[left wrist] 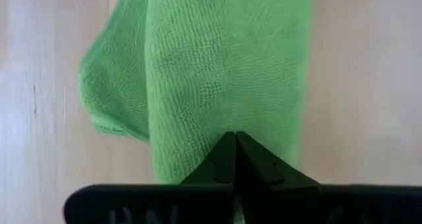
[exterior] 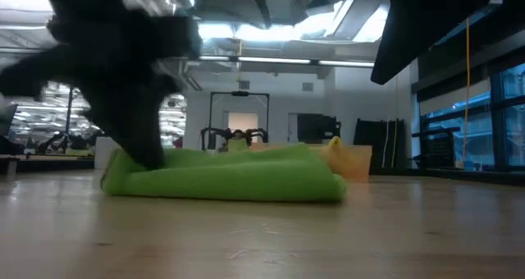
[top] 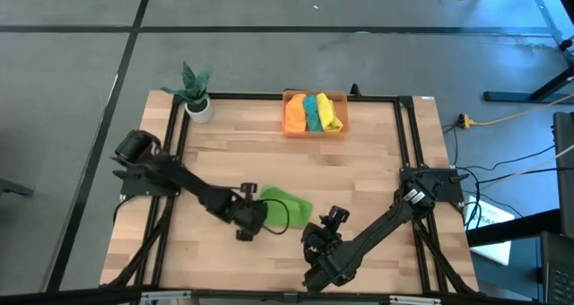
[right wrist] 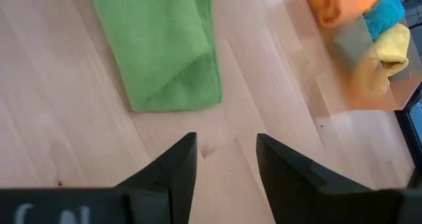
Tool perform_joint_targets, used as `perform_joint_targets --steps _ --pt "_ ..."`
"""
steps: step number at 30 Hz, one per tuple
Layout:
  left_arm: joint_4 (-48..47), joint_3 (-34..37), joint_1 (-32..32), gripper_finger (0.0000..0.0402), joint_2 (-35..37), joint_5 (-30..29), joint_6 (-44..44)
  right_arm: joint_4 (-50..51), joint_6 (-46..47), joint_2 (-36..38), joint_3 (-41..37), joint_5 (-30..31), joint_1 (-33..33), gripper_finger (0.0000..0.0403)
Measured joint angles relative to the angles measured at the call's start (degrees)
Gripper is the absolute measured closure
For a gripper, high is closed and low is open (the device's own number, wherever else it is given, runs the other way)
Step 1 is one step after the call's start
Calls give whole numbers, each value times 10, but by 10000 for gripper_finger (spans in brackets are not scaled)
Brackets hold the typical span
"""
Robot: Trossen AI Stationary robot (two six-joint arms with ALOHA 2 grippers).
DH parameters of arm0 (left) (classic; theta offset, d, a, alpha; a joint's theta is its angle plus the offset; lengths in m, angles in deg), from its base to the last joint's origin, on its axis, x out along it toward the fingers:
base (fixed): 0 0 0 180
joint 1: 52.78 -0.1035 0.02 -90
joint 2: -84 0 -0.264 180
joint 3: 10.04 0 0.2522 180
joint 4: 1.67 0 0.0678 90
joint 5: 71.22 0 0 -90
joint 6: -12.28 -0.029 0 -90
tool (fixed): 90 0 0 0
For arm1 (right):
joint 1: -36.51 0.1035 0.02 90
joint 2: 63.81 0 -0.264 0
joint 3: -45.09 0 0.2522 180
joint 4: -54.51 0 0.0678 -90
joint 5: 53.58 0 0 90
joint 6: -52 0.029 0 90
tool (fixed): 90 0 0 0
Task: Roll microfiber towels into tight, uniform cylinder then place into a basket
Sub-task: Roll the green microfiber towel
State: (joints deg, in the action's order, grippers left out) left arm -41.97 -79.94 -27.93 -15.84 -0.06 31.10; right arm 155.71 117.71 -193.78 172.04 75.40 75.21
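My left hand (top: 257,208) is down on the wooden counter (top: 359,170) at the near-left end of the light green towel (top: 285,206), its fingers (left wrist: 236,159) pressed together with the tips on the cloth's edge; I cannot tell whether any fabric is pinched between them. The towel lies folded into a long band on the front middle of the counter, one end doubled over. My right hand (top: 332,222) hangs just beside the towel's other end, fingers (right wrist: 173,165) spread apart and holding nothing, with bare wood showing between them. At the far edge of the counter sits the orange basket (top: 339,130), well apart from both hands, and in it lie the orange towel (top: 295,115), the teal towel (top: 313,112) and the yellow towel (top: 329,115), rolled and side by side. A small potted plant (top: 195,91) stands at the far-left corner.
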Motion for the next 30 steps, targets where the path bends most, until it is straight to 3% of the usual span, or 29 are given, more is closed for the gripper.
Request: perform_joint_targets --steps 6,13,23,30 --pt "-44 -1 46 402 35 -5 93 -8 -1 0 0 0 0 244" --pt "-56 -2 85 401 38 -26 78 -17 -2 0 0 0 0 244" --pt "-170 -48 141 402 100 -48 123 -26 -14 0 0 -29 -8 244" --pt "-226 -48 193 402 147 -144 206 -62 -90 0 0 -61 -23 244"
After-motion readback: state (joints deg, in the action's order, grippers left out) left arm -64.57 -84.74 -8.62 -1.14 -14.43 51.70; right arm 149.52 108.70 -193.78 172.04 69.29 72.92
